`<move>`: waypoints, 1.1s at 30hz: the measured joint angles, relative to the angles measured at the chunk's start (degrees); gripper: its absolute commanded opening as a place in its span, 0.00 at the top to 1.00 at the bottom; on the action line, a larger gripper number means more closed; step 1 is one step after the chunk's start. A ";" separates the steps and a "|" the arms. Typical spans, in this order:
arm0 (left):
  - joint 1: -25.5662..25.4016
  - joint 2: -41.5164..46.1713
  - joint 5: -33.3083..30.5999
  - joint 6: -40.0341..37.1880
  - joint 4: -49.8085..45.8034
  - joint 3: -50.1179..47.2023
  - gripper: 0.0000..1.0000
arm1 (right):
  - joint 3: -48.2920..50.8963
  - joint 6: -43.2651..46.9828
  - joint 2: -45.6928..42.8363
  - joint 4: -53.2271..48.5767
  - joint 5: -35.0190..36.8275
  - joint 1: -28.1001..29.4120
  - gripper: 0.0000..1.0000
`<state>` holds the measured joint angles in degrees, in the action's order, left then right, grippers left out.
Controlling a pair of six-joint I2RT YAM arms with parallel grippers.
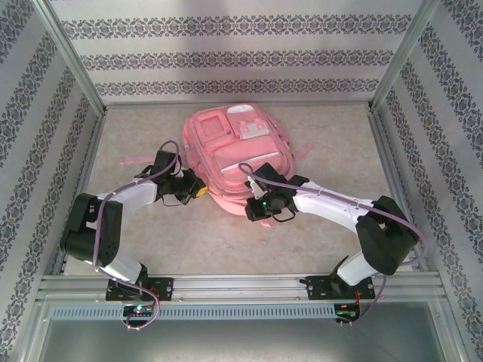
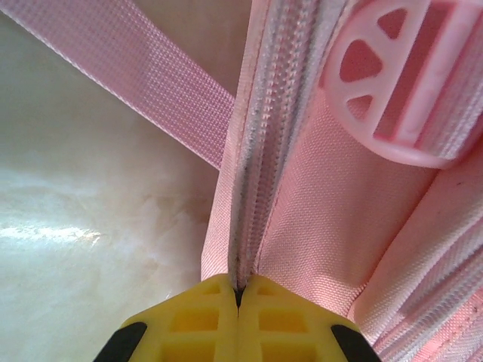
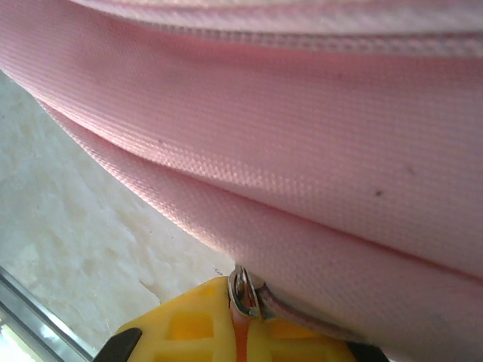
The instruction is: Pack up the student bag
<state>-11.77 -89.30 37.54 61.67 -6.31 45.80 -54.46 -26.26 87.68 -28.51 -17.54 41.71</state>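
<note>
The student bag (image 1: 234, 151), a big pink backpack, lies flat in the middle of the table, front pockets facing up. My left gripper (image 1: 202, 192) is at its near left edge. In the left wrist view the yellow jaws (image 2: 239, 292) are shut, pinching the fabric edge beside a zipper track (image 2: 268, 136). At the bag's near edge my right gripper (image 1: 253, 211) is also shut. Its jaws (image 3: 240, 305) clamp a small metal zipper-pull ring (image 3: 243, 292) with a pink cord under the bag's fabric (image 3: 317, 151).
A pink strap (image 2: 143, 83) trails left from the bag over the pale marbled tabletop (image 1: 196, 241). A round pink plastic fitting (image 2: 400, 83) sits on the bag near the zipper. Patterned walls and metal rails (image 1: 241, 283) enclose the table.
</note>
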 measured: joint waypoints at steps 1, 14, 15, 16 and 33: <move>0.17 0.00 0.26 -0.37 -0.79 0.55 1.00 | -0.02 0.55 0.00 -0.20 -0.74 -0.35 1.00; 5.49 2.27 -2.91 -11.10 -17.79 13.70 0.51 | -17.11 -7.13 13.07 0.72 -8.63 4.70 1.00; 5.44 4.52 -3.21 -11.58 -18.91 13.20 0.50 | -17.97 -8.35 13.64 1.38 -8.68 4.96 1.00; 5.35 6.56 -3.28 -11.78 -19.50 12.52 0.49 | -18.64 -9.51 14.03 2.10 -8.70 5.05 1.00; 2.75 14.45 -3.30 -3.89 -15.50 0.63 0.52 | -19.74 -16.31 15.93 7.78 -10.62 5.05 1.00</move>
<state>-9.02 -74.85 34.24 57.78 -21.80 46.44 -74.19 -42.57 103.61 -20.73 -28.16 46.76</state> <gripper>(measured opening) 0.496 0.079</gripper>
